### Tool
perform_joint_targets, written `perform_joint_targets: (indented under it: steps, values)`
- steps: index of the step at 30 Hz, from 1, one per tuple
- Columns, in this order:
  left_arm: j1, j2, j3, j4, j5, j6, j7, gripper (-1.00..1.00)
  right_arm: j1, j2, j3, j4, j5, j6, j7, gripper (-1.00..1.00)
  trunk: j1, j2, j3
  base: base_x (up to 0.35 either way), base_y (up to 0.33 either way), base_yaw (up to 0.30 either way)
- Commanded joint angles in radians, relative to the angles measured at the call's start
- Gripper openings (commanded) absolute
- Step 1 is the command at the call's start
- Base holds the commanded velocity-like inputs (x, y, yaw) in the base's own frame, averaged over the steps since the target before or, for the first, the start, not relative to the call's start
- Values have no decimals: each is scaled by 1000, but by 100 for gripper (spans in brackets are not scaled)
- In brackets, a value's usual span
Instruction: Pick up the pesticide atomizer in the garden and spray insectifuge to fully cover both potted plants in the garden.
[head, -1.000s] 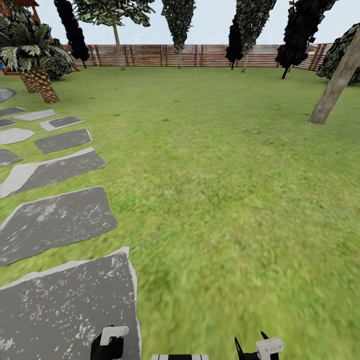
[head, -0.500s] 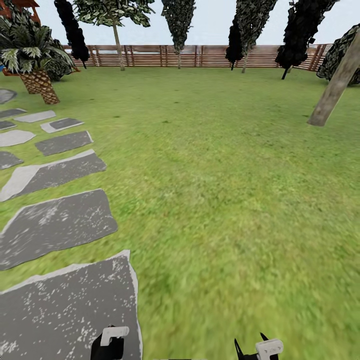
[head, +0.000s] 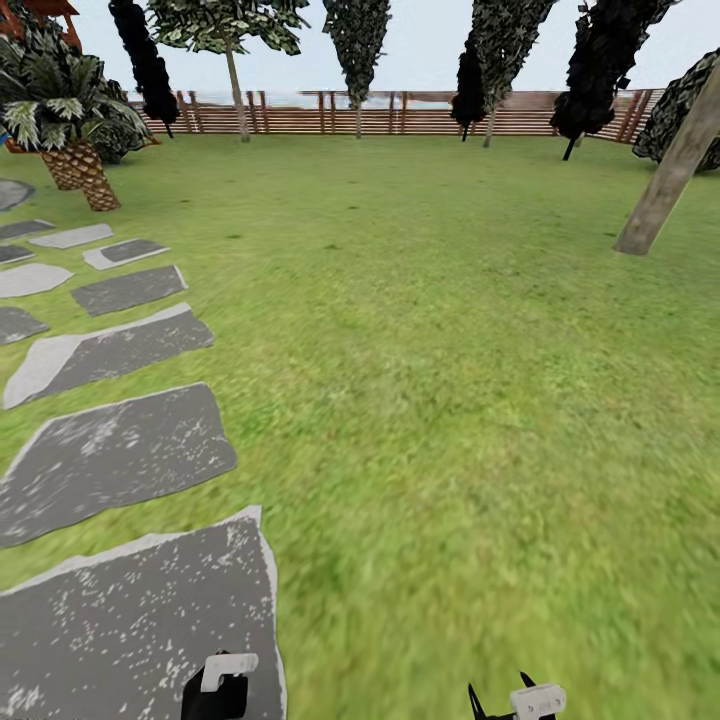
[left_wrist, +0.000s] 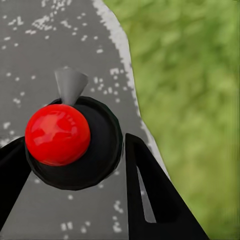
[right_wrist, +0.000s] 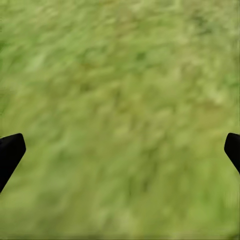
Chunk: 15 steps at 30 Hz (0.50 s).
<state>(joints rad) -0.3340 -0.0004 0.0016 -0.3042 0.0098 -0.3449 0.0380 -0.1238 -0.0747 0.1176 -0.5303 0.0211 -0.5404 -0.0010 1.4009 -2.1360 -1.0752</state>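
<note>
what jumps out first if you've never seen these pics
Probably the glossy red ball on a black round body between the left gripper fingers, seen in the left wrist view above grey paving. In the head view, a line of grey stepping stones runs up the left over a broad green lawn, with a brown slatted fence and dark trees at the far edge.

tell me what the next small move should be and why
Probably turn the base or head to search. The head view shows lawn, stepping stones, a palm and the fence, but nothing I can identify as a sprayer or a low rosette plant. The right gripper has its jaws spread over bare grass.
</note>
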Motion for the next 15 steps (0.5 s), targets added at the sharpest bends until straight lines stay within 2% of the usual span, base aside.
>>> perform_joint_targets:
  steps: [1, 5, 15]
  values:
    - [0, 0, 0, 1, 1, -3, 2, -100, 0, -1, 2, 1, 2, -3, -1, 100, -4, 7, 3, 0, 0, 43]
    - [0, 0, 0, 1, 1, -3, 2, -100, 0, -1, 2, 1, 2, -3, -1, 100, -12, 21, 9, 0, 0, 153]
    - [0, 0, 0, 0, 1, -7, 2, -100, 0, -1, 2, 1, 2, -4, -1, 100, -12, 21, 9, 0, 0, 266]
